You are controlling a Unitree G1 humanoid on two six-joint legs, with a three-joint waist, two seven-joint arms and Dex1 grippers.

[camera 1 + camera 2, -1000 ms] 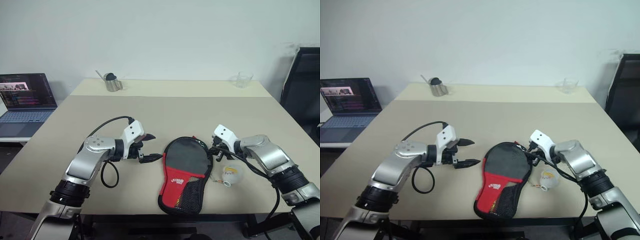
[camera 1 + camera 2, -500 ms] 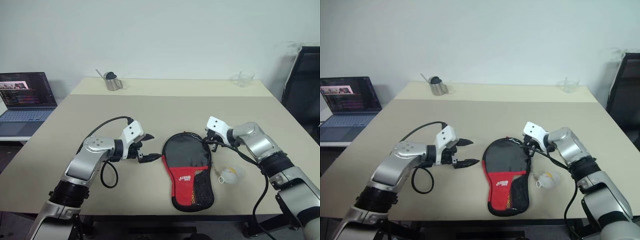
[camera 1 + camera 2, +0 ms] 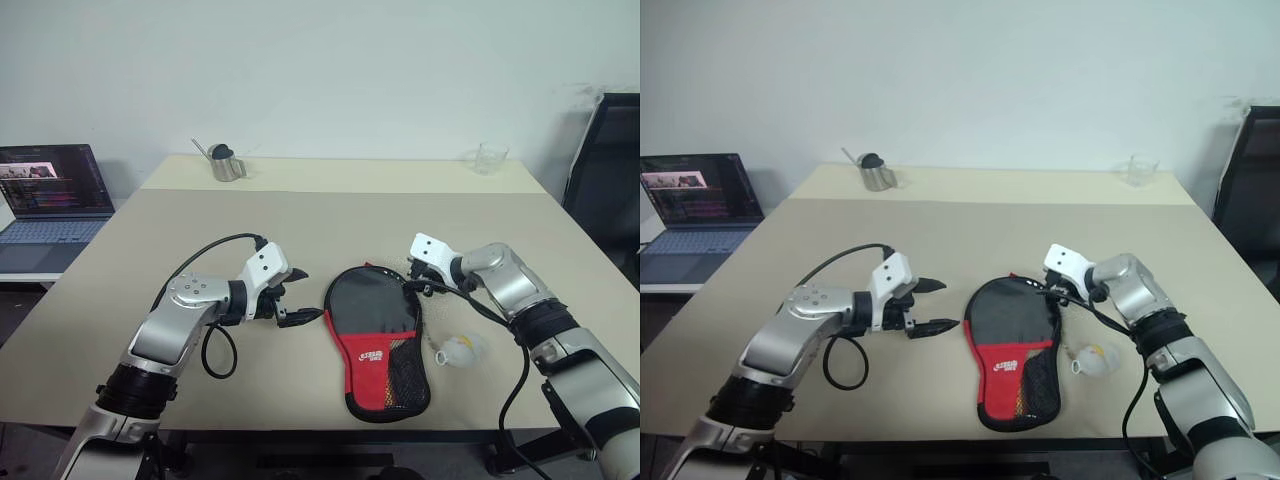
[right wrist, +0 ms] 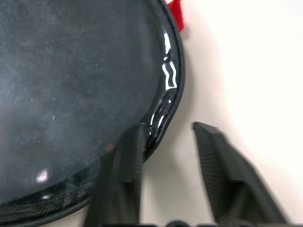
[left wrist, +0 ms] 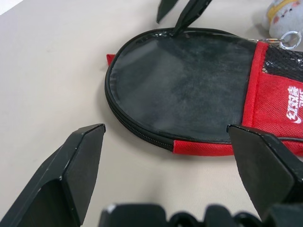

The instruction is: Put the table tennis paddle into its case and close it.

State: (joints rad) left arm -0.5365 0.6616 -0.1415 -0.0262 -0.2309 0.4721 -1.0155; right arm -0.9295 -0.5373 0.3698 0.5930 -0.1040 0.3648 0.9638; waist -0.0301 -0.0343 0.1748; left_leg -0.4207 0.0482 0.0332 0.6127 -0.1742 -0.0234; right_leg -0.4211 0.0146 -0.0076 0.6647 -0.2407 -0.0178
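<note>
The case (image 3: 375,320) lies flat on the table, its rounded black end away from me and its red panel and mesh pocket toward me. The table tennis paddle is hidden. A small white-yellow charm (image 3: 458,350) rests just right of the case. My left gripper (image 3: 305,295) hovers open beside the case's left edge, not touching it. My right gripper (image 4: 165,127) is at the case's far right rim with its fingers (image 4: 123,175) parted. The glossy rim lies against one finger and nothing is clamped. Its fingertips (image 5: 187,16) also show in the left wrist view.
An open laptop (image 3: 50,195) sits on a lower surface at the left. A metal cup (image 3: 226,165) stands at the table's back left and a clear glass (image 3: 488,157) at the back right. A black chair (image 3: 605,170) is off the table's right side.
My right gripper moved away from me along the case's rim, then its fingers parted. The case's near end swung right, so it lies straighter. The left arm kept still.
</note>
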